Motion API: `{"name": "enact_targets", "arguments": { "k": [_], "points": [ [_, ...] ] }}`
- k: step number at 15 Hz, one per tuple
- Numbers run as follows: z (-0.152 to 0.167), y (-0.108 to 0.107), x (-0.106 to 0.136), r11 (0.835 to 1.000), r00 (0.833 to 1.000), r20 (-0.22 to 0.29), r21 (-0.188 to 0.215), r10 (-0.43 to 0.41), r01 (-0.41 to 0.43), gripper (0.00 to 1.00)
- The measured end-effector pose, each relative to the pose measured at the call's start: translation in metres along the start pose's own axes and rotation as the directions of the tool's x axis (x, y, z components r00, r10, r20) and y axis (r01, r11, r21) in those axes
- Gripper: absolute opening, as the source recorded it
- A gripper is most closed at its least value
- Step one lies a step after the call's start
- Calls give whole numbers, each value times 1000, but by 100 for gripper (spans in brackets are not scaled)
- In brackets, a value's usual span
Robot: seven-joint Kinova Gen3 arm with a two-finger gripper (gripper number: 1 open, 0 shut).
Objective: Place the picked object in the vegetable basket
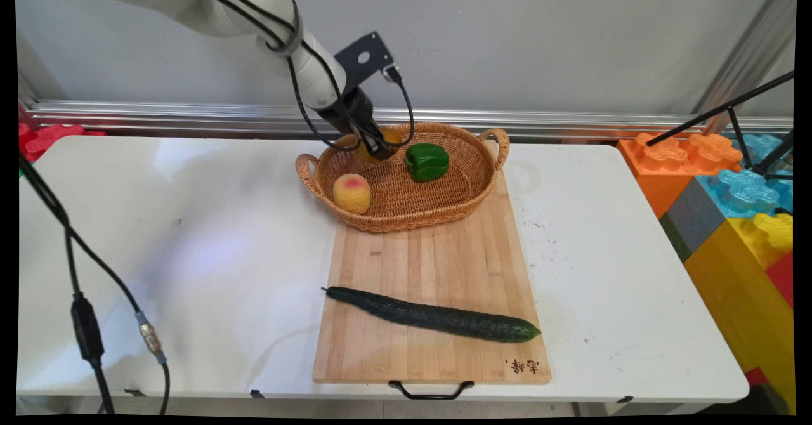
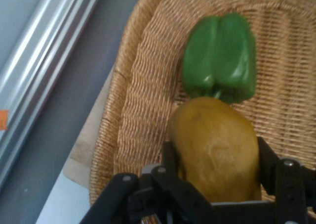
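Three pieces of produce sit in the wicker basket [image 1: 406, 203] at the far end of the cutting board [image 1: 438, 273] on our table [image 1: 190, 254]. Our gripper [image 2: 217, 159] reaches into the basket's far side with its fingers [image 2: 269, 159] pinching a yellow-brown potato [image 2: 217, 150], which touches the green pepper [image 1: 427, 161]. We see a peach [image 1: 352, 193] by the basket's left handle and a cucumber [image 1: 434, 315] lying across the board's near end.
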Motion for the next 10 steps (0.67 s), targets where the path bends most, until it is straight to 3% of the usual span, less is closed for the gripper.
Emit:
{"name": "enact_targets", "arguments": {
  "k": [7, 8, 10],
  "points": [
    [49, -11, -11, 1000, 1000, 15, -18, -5, 5, 0],
    [52, -12, -10, 1000, 1000, 12, -19, 1, -1, 100],
    [54, -11, -8, 1000, 1000, 7, -27, 17, -17, 100]
  ]
}}
